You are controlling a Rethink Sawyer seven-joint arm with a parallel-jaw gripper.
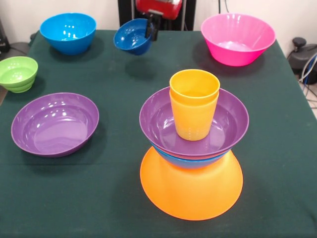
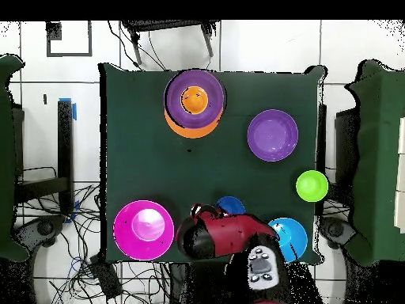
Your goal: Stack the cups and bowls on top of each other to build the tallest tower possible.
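Note:
The tower stands near the front of the table. Its base is an upside-down yellow-orange bowl [image 1: 190,191], with a bright blue bowl [image 1: 190,159] and a purple bowl [image 1: 225,124] on it. In the purple bowl, an orange cup [image 1: 194,85] sits nested in a ribbed yellow cup [image 1: 193,124]. From overhead the tower [image 2: 194,101] lies at the far side of the table. My gripper [image 1: 152,29] is shut on the rim of a small dark blue bowl [image 1: 132,37]. That bowl hangs tilted above the cloth at the back, with its shadow below it.
Loose bowls ring the green tablecloth: bright blue [image 1: 68,32] at back left, green [image 1: 18,73] at the left edge, purple [image 1: 54,124] left of the tower, large pink [image 1: 237,38] at back right. Cables lie beyond the right edge.

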